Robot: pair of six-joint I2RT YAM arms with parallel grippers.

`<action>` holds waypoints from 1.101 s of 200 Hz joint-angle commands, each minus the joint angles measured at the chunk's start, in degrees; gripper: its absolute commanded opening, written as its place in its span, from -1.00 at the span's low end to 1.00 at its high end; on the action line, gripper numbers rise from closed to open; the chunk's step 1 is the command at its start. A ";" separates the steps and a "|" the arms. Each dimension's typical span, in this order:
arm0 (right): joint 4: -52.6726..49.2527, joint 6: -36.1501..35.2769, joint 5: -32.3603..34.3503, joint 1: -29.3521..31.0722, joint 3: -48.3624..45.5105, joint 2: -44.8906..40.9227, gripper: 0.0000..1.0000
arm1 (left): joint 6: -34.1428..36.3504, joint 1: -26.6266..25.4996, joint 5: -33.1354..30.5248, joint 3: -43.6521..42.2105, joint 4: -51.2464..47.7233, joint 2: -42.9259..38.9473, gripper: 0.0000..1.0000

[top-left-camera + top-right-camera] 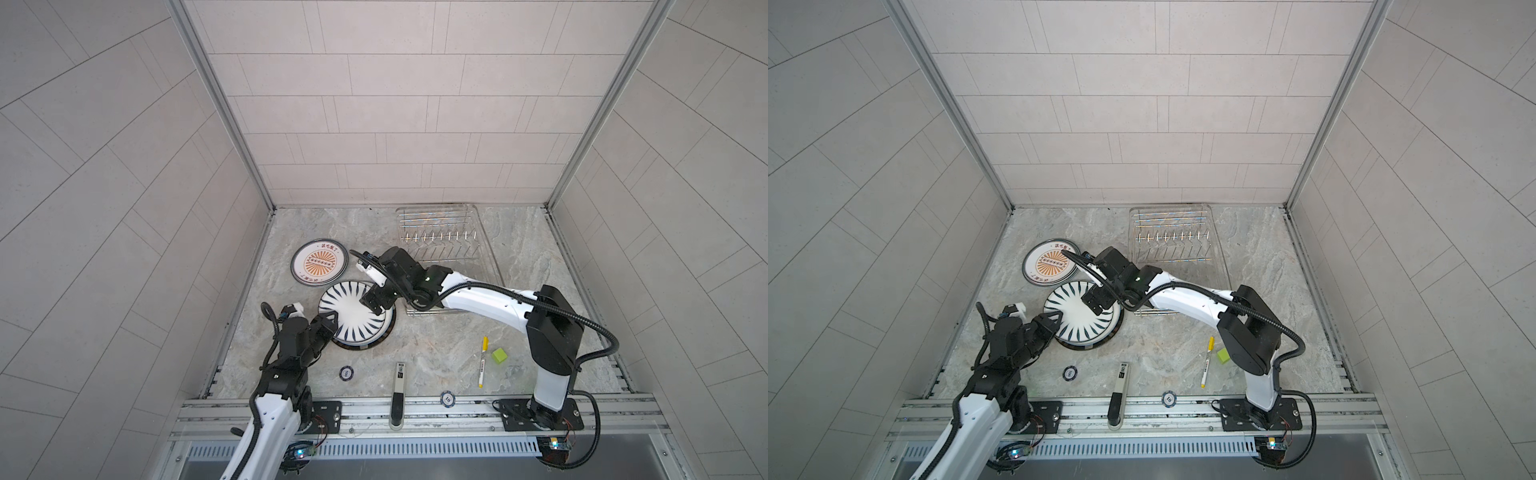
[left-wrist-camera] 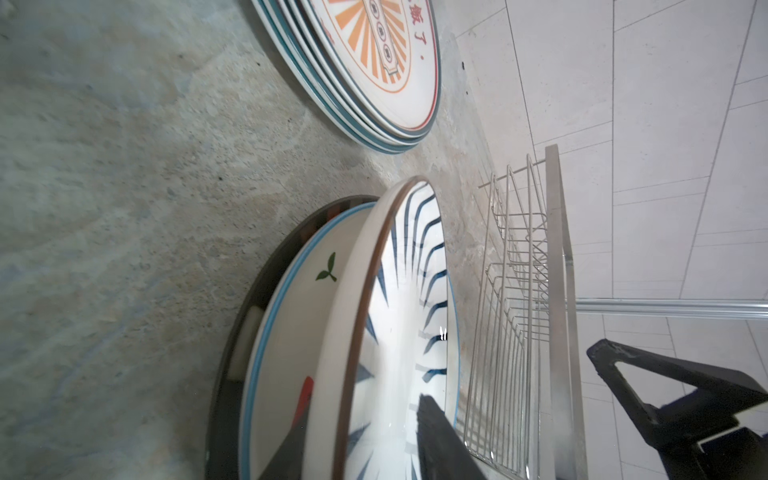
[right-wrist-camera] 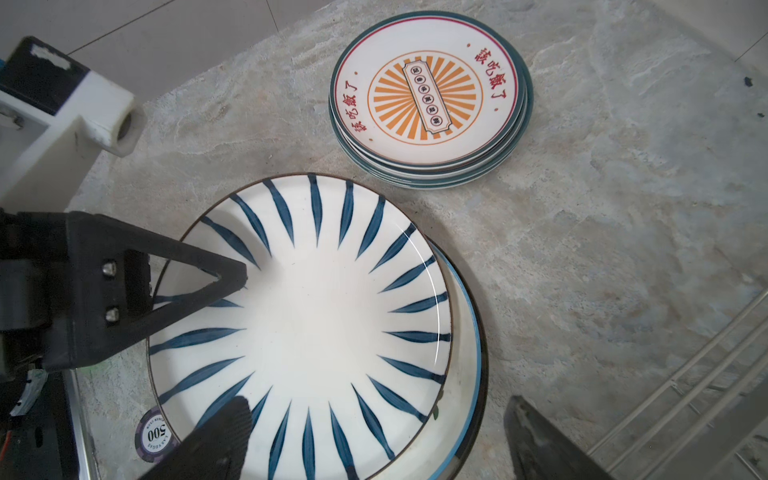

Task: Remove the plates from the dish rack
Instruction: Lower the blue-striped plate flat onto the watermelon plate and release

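We see the navy-petal plate (image 1: pixel 353 320) lying on other plates (image 3: pixel 463 332) on the desk (image 1: pixel 436 345), left of the dish rack (image 1: pixel 440 237), near the sunburst stack (image 1: pixel 319 262). The left end effector (image 1: pixel 330 320) straddles its rim, jaws apart. The right end effector (image 1: pixel 373 308) hovers above it, wide apart.

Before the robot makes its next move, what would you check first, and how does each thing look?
1. Dish rack emptied: ok, no plate shows in it.
2. Left gripper clear of the navy-petal plate: not ok, its jaws straddle the rim.
3. Navy-petal plate lying flat on the plates beneath: cannot tell; it sits off-centre.
4. Right gripper open: ok, jaws wide above that plate.
5. Orange sunburst stack out of the way: ok, apart from those plates.
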 commanded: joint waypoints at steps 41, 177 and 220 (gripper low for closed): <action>-1.80 0.90 -1.44 0.35 1.29 0.54 0.92 | 6.51 0.30 -4.88 3.25 0.38 2.40 -0.04; -2.24 0.91 -0.68 0.26 1.20 0.65 0.90 | 9.76 0.23 -6.15 3.65 3.07 7.89 -0.04; -0.71 0.26 1.07 0.35 0.28 -2.32 0.94 | 12.54 0.23 -9.80 6.90 -1.15 6.56 0.14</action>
